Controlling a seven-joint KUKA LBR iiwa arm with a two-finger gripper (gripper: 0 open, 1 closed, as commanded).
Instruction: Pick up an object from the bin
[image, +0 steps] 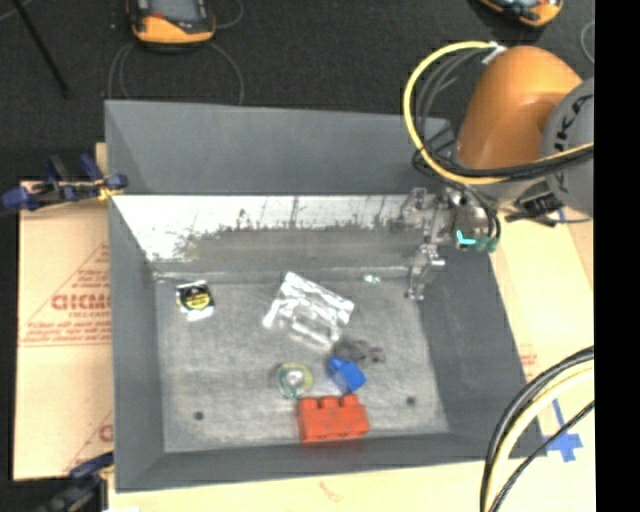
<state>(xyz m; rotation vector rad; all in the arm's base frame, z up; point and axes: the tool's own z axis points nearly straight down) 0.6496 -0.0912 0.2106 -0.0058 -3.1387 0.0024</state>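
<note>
My gripper (420, 275) hangs over the bin's back right corner, above bare floor and apart from every loose thing. Left and forward of it lies a crumpled clear plastic package (308, 310) in the middle of the bin. Further forward are a small dark grey piece (355, 352) and a blue piece (348, 376), touching each other. A red toy brick (333, 418) lies by the front wall, just below the blue piece.
A small round roll with a greenish centre (294, 379) sits left of the blue piece. A yellow and black tape measure (194, 298) lies alone at the left. The arm with its orange cover and cables reaches in from the upper right.
</note>
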